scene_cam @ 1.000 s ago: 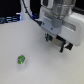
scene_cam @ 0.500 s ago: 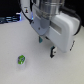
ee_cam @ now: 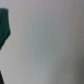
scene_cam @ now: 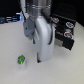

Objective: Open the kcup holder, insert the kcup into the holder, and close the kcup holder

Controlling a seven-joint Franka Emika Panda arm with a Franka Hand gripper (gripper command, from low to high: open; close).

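- Arm [scene_cam: 41,31]: the silver-grey Franka arm fills the middle of the exterior view, reaching down from the top edge toward the white table [scene_cam: 12,42].
- Gripper [scene_cam: 39,61]: the lowest visible part of the arm ends close above the table surface. The picture is blurred here, so single fingers cannot be made out.
- Finger state: cannot be told. Neither view shows whether the fingers are spread or pressed together, and nothing can be seen held between them.
- Kcup [scene_cam: 21,60]: a tiny green pod with white patches rests on the table. It lies beside the gripper end, on the exterior view's left of it, near but apart from it. No contact between pod and gripper shows.
- Kcup holder [scene_cam: 65,35]: the black boxy unit stands on the table on the far side of the arm from the pod, toward the exterior view's right. The arm hides part of it. It is well apart from the gripper end. Light round marks show on its front; whether its tray is slid out cannot be told.
- Wrist view: almost all of it is a plain pale grey-white surface. A dark blurred shape [ee_cam: 4,30] sits at one edge; what it is cannot be told. Neither the pod nor the fingers can be recognised in this view.
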